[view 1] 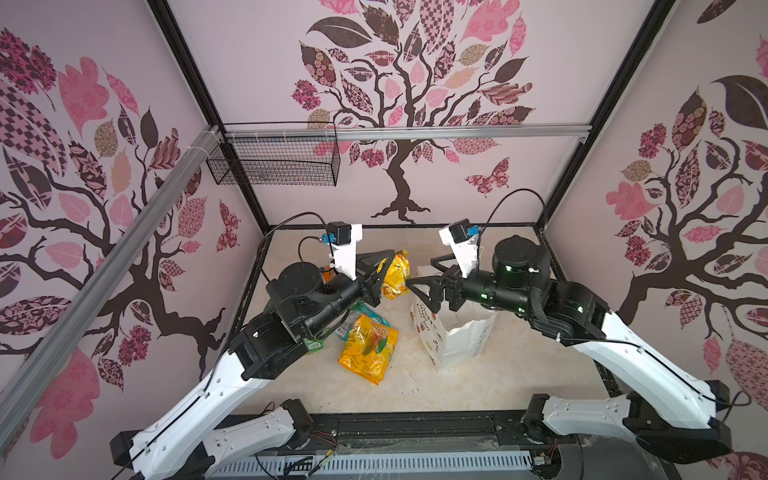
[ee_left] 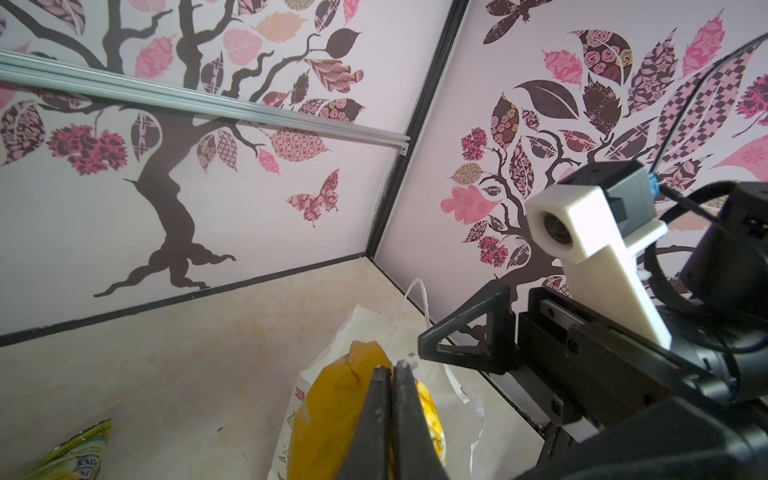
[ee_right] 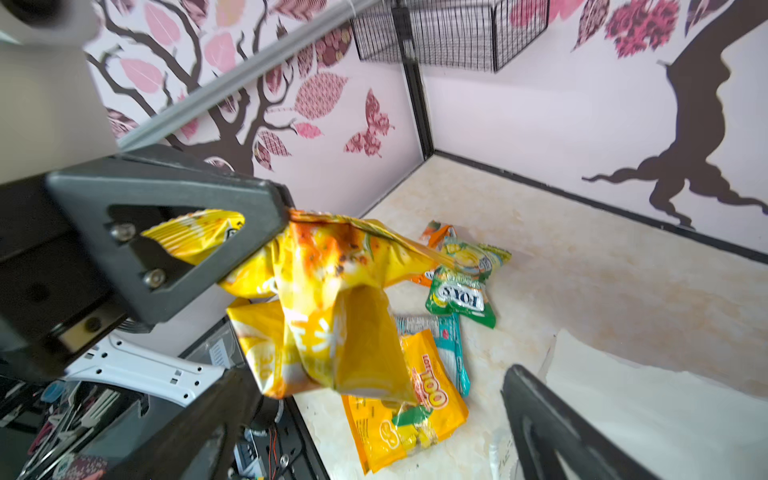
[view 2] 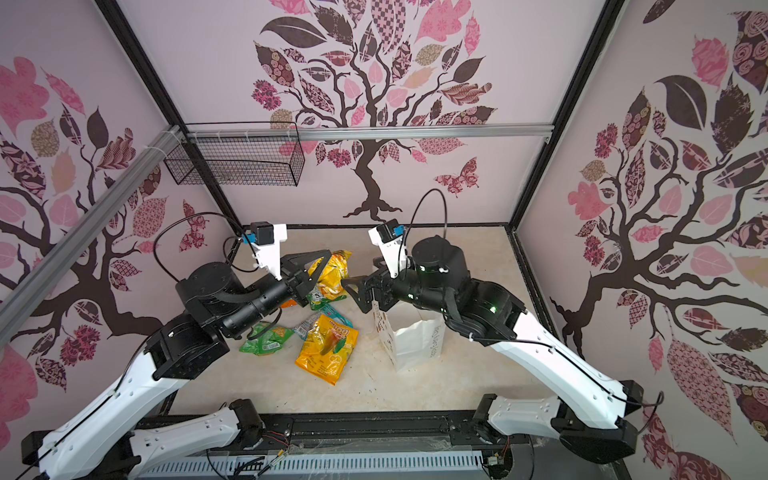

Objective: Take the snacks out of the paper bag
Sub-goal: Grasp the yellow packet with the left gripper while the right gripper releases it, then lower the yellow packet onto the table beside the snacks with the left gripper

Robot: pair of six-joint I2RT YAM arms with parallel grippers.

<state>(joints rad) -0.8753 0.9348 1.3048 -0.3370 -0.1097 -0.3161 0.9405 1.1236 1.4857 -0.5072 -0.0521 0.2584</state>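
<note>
Left tool (view 1: 388, 258) (ee_left: 392, 368) is pinched tight on the top edge of a crinkly yellow plastic snack packet (view 1: 395, 280) (ee_right: 324, 291), which is held clear of the pale marbled desk (view 1: 415, 386), between the two arms and toward the far side. The packet hangs from the pinch with its long axis near vertical and its free end pointing down at the desk; it is creased and folded, the print too crumpled to read. Right tool (view 1: 419, 272) (view 2: 358, 272) stands wide apart with nothing in it, just over the mouth of the tall white paper carrier bag (view 1: 457, 340) (view 2: 415, 343). The bag is upright on the desk, right of centre, long axis vertical, mouth up. Its side with small coloured pictures faces the left arm and its grey-lettered side faces the near edge; the lettering is too small to read from above. The right tool and wrist cover most of the mouth, so the inside cannot be seen; one white cord handle (ee_left: 415, 291) shows in the left wrist view. Lying on the desk left of the bag:
- a flat orange-yellow packet marked "100" (view 1: 368, 349) (ee_right: 415, 415), long axis running far to near
- a teal packet (view 2: 338, 313) (ee_right: 453, 353) against its far end
- a green-yellow packet marked "FOX'S" (ee_right: 461, 291) beyond that, below the held one
- an orange packet (ee_right: 436, 230), mostly covered
- a second green packet (view 2: 266, 338), partly hidden by the left forearm (view 2: 249, 307) in both top views
</note>
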